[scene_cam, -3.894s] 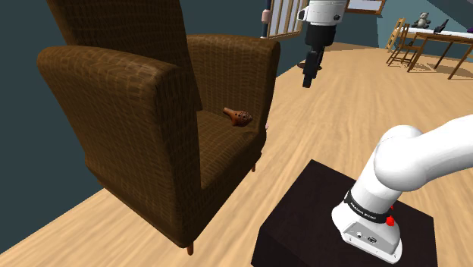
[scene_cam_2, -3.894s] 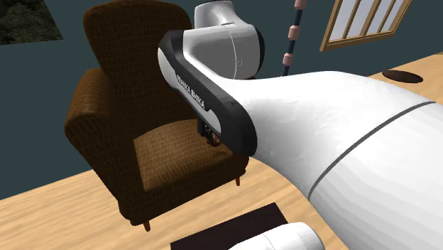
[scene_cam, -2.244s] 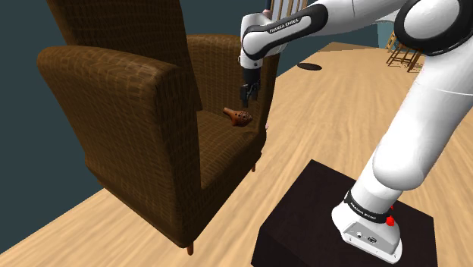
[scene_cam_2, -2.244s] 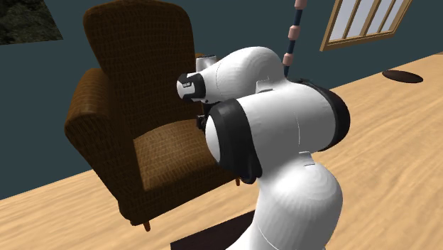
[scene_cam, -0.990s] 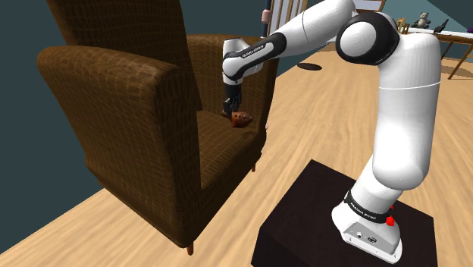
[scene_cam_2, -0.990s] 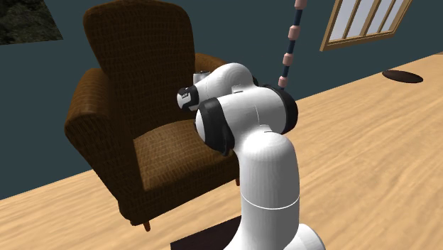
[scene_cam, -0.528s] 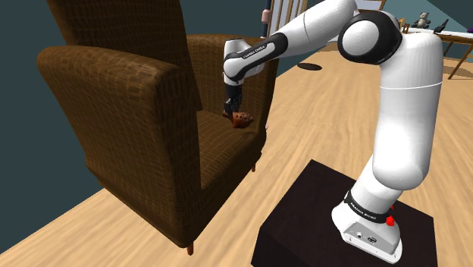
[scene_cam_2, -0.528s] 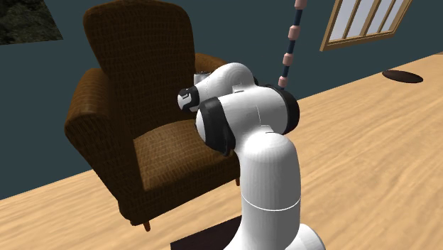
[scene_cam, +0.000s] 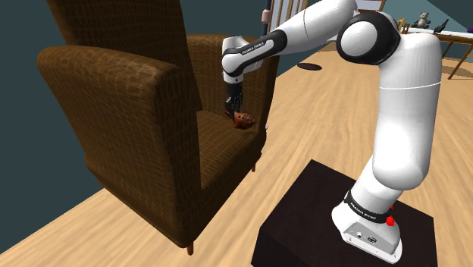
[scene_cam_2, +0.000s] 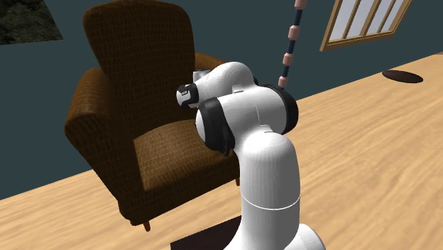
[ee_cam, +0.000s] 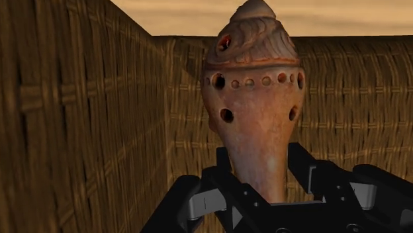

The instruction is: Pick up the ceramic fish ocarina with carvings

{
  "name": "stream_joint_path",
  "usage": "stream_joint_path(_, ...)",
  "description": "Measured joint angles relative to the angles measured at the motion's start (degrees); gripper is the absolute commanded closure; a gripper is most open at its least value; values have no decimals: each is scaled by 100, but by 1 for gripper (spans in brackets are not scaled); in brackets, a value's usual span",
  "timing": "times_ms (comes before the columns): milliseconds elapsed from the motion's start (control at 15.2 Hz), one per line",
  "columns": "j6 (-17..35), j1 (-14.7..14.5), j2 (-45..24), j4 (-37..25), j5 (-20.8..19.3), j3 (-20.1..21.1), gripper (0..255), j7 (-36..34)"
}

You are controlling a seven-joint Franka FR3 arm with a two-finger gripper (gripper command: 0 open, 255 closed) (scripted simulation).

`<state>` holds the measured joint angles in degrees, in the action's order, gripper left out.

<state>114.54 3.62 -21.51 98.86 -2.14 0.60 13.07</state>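
Gripper (ee_cam: 261, 182) fingers (ee_cam: 225, 173) pinch the narrow tail end of the brown fish whistle (ee_cam: 255, 99), one on each side. The whistle's long axis runs straight out along the fingers, and its carved head with a red eye points away from the hand. A row of small holes rings its body. In the shoulder view the gripper (scene_cam: 231, 107) hangs nearly upright over the front corner of the armchair (scene_cam: 114, 98) seat, with the whistle (scene_cam: 243, 119) at its tips; whether it touches the cushion cannot be told. Beyond lie the woven brown armrest (ee_cam: 79, 119) and the wooden floor (scene_cam: 333, 114).
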Motion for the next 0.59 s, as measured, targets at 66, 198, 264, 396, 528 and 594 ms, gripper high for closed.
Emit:
stream_joint_path(66, -89, 11, 22, -16, 5, 10, 255, 38)
stream_joint_path(198, -303, 12, 86, -84, 4, 13, 255, 12)
stream_joint_path(264, -335, 17, 104, -110, 6, 17, 255, 17)
stream_joint_path(396, -428, 12, 168, -213, 3, 19, 255, -22)
stream_joint_path(528, -576, 18, 192, -320, 6, 27, 255, -12)
stream_joint_path(594, -687, 26, 189, -370, 7, 32, 255, 16)
